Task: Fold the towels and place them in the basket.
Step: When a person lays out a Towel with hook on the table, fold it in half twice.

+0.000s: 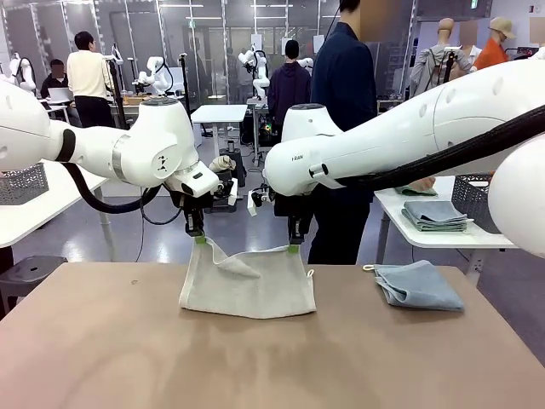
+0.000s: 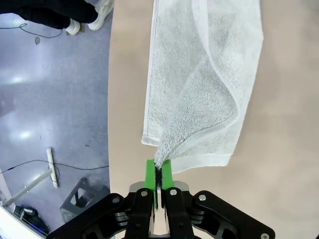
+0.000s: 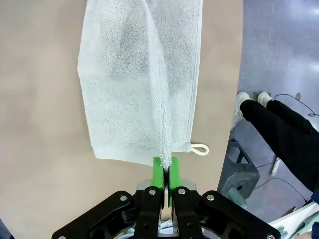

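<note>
A cream-beige towel (image 1: 249, 283) hangs between both grippers at the far middle of the table, its lower part resting on the tabletop. My left gripper (image 1: 198, 238) is shut on the towel's upper left corner; in the left wrist view the towel (image 2: 199, 84) runs up from that gripper (image 2: 158, 172), whose green pads pinch it. My right gripper (image 1: 293, 246) is shut on the upper right corner, where the towel (image 3: 139, 79) has a small loop (image 3: 198, 148) beside the gripper (image 3: 165, 169). A grey-blue towel (image 1: 417, 284) lies folded on the table's right. The basket is not on the table.
A person in dark clothes (image 1: 345, 94) stands just beyond the table's far edge. The brown table (image 1: 102, 341) has free room in front and at the left. A side table (image 1: 426, 234) at the right holds folded towels (image 1: 434, 213) and a dark crate (image 1: 471, 198).
</note>
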